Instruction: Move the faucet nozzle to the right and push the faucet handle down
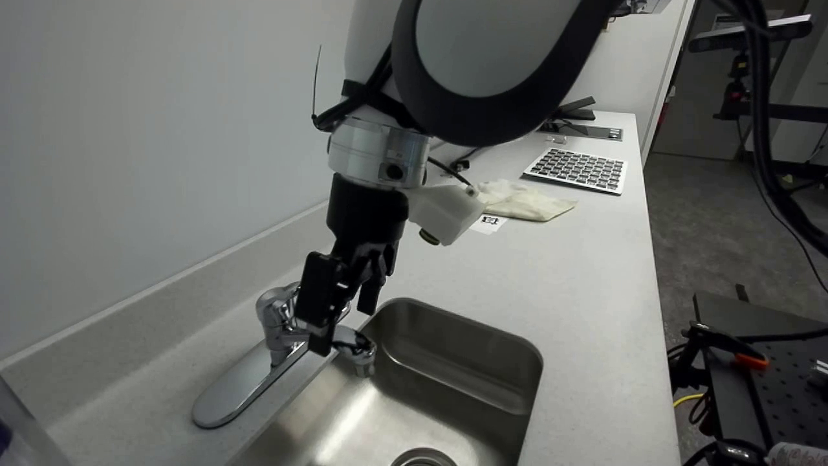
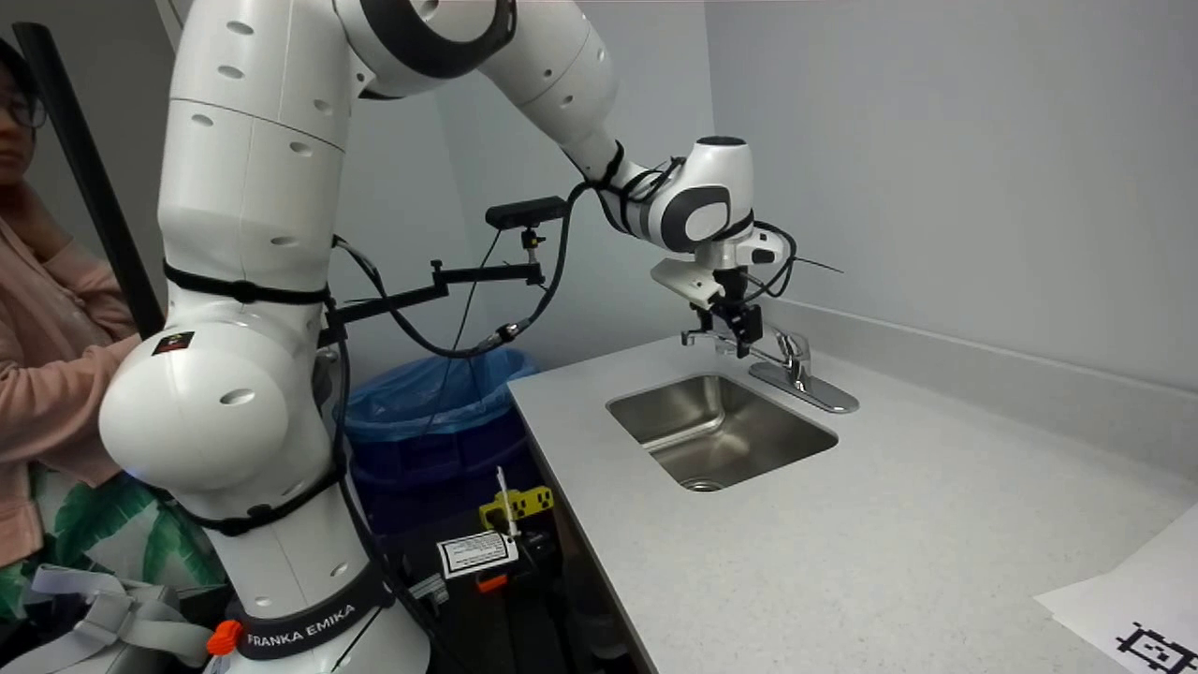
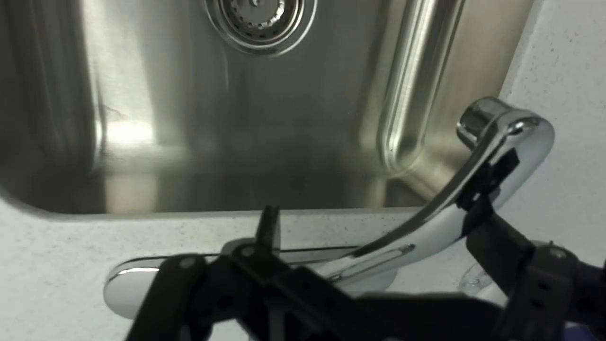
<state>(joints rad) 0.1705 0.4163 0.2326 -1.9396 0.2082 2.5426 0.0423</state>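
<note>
The faucet nozzle (image 3: pixel 426 232) is a curved chrome tube with a downturned tip at the right of the wrist view. It also shows in both exterior views (image 1: pixel 356 346) (image 2: pixel 767 357), partly hidden by a finger. The faucet handle (image 2: pixel 777 332) shows in both exterior views; it is hidden in the wrist view. My gripper (image 3: pixel 376 210) is open and low over the faucet, its fingers wide apart, also seen in both exterior views (image 1: pixel 345 330) (image 2: pixel 723 339). The right finger in the wrist view overlaps the nozzle; I cannot tell whether they touch.
The faucet stands on a chrome base plate (image 1: pixel 226 395) between the wall and the steel sink (image 1: pixel 453 362). A clear bottle (image 1: pixel 19 427) stands at the near left. A cloth (image 1: pixel 527 202) and a keyboard-like panel (image 1: pixel 576 169) lie farther along the counter.
</note>
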